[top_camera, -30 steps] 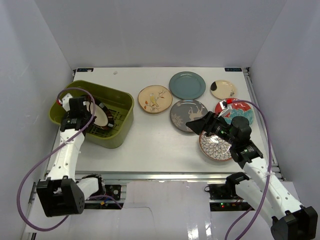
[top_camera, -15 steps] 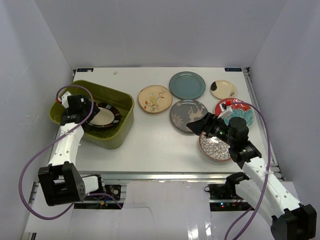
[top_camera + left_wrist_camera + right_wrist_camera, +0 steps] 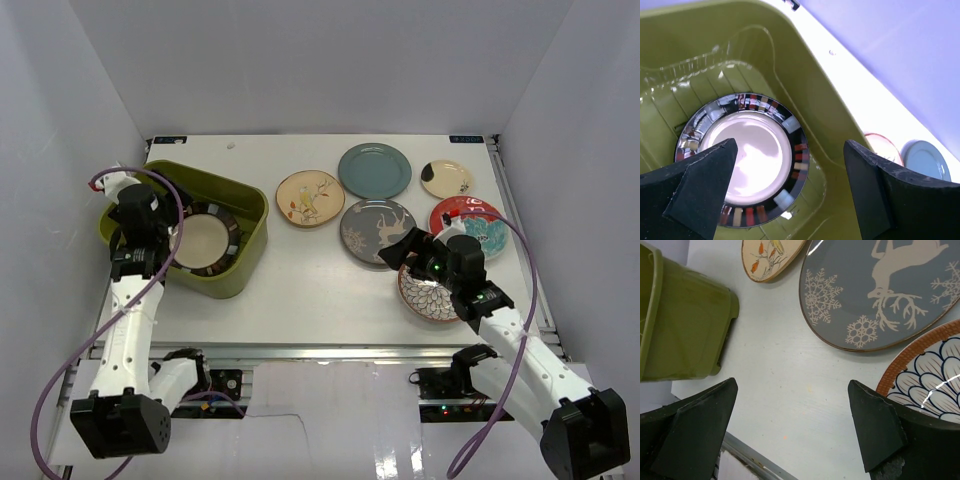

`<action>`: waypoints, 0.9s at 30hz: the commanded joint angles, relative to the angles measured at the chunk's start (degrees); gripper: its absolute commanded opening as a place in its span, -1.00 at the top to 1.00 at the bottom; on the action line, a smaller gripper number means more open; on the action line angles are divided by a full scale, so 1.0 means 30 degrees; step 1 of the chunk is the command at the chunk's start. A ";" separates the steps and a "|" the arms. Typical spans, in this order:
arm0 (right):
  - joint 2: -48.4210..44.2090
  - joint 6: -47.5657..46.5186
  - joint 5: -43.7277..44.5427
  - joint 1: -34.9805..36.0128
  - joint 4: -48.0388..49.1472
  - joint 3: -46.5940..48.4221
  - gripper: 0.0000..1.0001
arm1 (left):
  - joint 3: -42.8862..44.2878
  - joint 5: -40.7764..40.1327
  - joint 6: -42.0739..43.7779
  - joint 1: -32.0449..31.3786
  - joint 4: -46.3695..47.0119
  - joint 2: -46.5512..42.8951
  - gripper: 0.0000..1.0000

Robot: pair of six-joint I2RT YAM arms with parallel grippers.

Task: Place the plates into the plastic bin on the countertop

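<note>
The olive-green plastic bin (image 3: pixel 255 240) sits at the 9 o'clock side of the white surface (image 3: pixel 300 285), and the black-rimmed tan plate (image 3: pixel 205 243) lies flat on its ribbed floor. The left arm (image 3: pixel 128 300) reaches over the bin's 9 o'clock rim. In the left wrist view its jaws stand wide apart above the plate, gripping nothing and clear of it. Six more plates lie on the surface, clustered from 12 to 4 o'clock. The cream bird plate (image 3: pixel 310 198) is nearest the bin, with the plain grey-blue plate (image 3: pixel 374 170) at its 2 o'clock and the cream plate with a dark patch (image 3: pixel 446 179) further toward 3 o'clock. The grey antler plate (image 3: pixel 370 225) lies below the grey-blue one. The red plate (image 3: pixel 478 222) lies at its 3 o'clock, partly hidden by the right arm (image 3: pixel 510 335). The brown-rimmed petal plate (image 3: pixel 432 298) lies closest to the near edge. The right arm's jaws are spread wide and empty, hanging over the near rim of the antler plate, at about 10 o'clock from the petal plate. Whether those two rims touch cannot be told.
</note>
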 commanded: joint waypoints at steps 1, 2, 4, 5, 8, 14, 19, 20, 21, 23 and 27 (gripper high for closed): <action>-0.0104 -0.0320 0.1027 -0.0039 -0.0088 0.0582 -0.97 | -0.0251 -0.1318 0.0691 -0.0353 0.0961 -0.0416 -0.96; -0.0134 -0.0379 0.1144 -0.0039 -0.0206 0.0670 -0.91 | -0.0280 -0.1260 0.0750 -0.0528 0.1224 -0.0649 -0.96; -0.0251 -0.0526 0.1204 -0.0039 -0.0353 0.1021 -0.88 | -0.0194 -0.0561 0.0838 -0.0822 0.1928 -0.0827 -0.96; -0.0309 -0.0613 0.1291 -0.0039 -0.0353 0.1138 -0.87 | -0.0019 0.0052 0.0867 -0.0967 0.2046 -0.0828 -0.96; -0.0602 -0.0964 0.1467 -0.0039 -0.1026 0.1811 -0.90 | 0.1298 0.2748 0.0693 -0.2515 0.2106 -0.0361 -0.96; -0.1247 -0.1814 0.2665 -0.0039 -0.2166 0.2984 -1.00 | 0.3409 0.3311 -0.0684 -1.0939 0.2017 0.2098 -0.93; -0.2910 -0.2313 0.4979 -0.0068 -0.3252 0.3161 -0.87 | 0.2801 0.4162 -0.2058 -1.4325 0.2982 0.5608 -0.93; -0.3323 -0.2342 0.5853 -0.0097 -0.3370 0.3045 -0.86 | 0.2418 0.4044 -0.2352 -1.4821 0.3768 0.6024 -0.93; -0.4111 -0.2459 0.6268 -0.0098 -0.3574 0.2986 -0.86 | 0.2009 0.4188 -0.2703 -1.4942 0.4327 0.6434 -0.93; -0.4848 -0.2576 0.7178 -0.0098 -0.3839 0.2839 -0.85 | 0.0924 0.4714 -0.4371 -1.5060 0.6055 0.7693 -0.90; -0.5642 -0.2782 0.7416 -0.0127 -0.4337 0.3073 -0.83 | 0.0305 0.4074 -0.6162 -1.5383 0.8284 1.0358 -0.86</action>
